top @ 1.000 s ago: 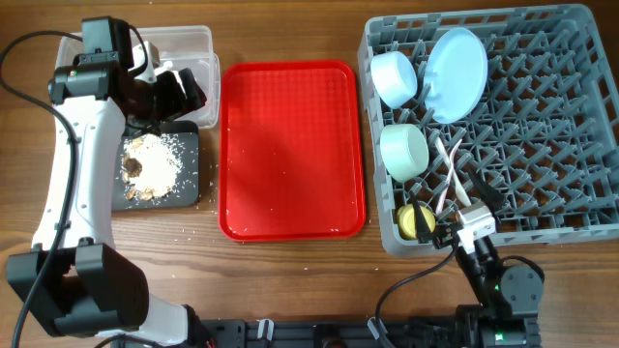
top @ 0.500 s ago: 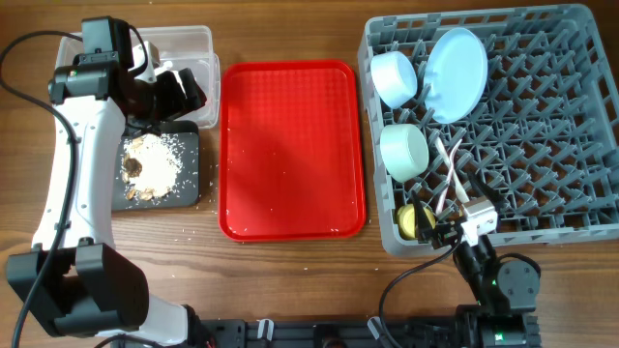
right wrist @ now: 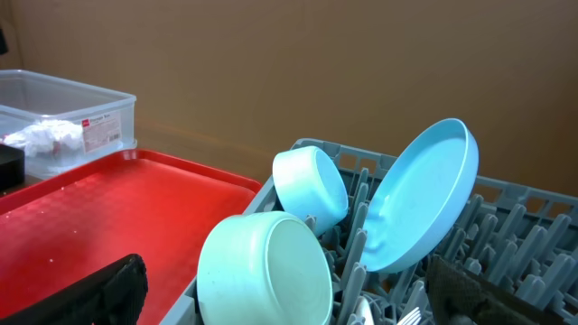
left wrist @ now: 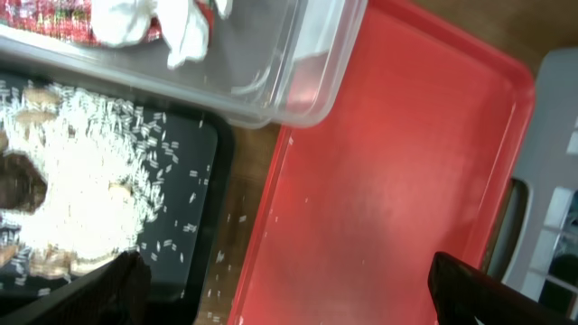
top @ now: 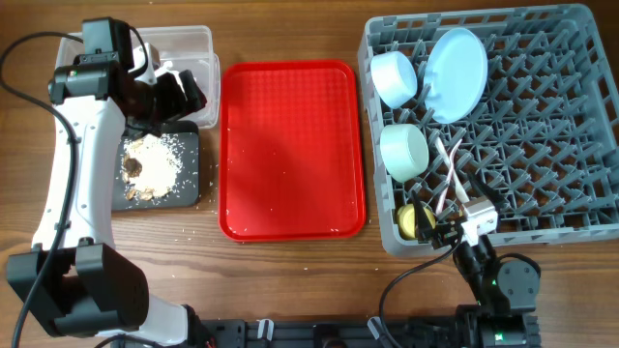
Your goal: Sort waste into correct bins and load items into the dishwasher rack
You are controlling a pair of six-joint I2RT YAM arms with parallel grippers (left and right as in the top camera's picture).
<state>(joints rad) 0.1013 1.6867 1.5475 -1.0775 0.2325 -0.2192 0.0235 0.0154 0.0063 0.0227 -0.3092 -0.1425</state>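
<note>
The grey dishwasher rack [top: 542, 145] holds the pale blue plate [top: 456, 60], two bowls [top: 394, 77] [top: 404, 151], the yellow cup [top: 416, 220] and the white spoons [top: 448, 174]. My right gripper [top: 445, 232] is open and empty at the rack's front left corner, looking at the mint bowl [right wrist: 266, 271] and plate [right wrist: 424, 194]. My left gripper [top: 186, 92] is open and empty above the edge between the clear tub [top: 189, 43] and the black tray [top: 189, 145]. The tub holds crumpled paper [left wrist: 135, 18] and the wrapper [left wrist: 54, 18]. Scraps and crumbs [left wrist: 81, 199] lie in the black tray.
A large flat red tray [top: 290, 145] lies between the bins and the rack, with a few specks on it. A few crumbs lie on the wooden table [top: 208, 232] in front of the black tray. Cables run along the table's front edge.
My right arm has shifted slightly to the left. My left arm has not moved.
</note>
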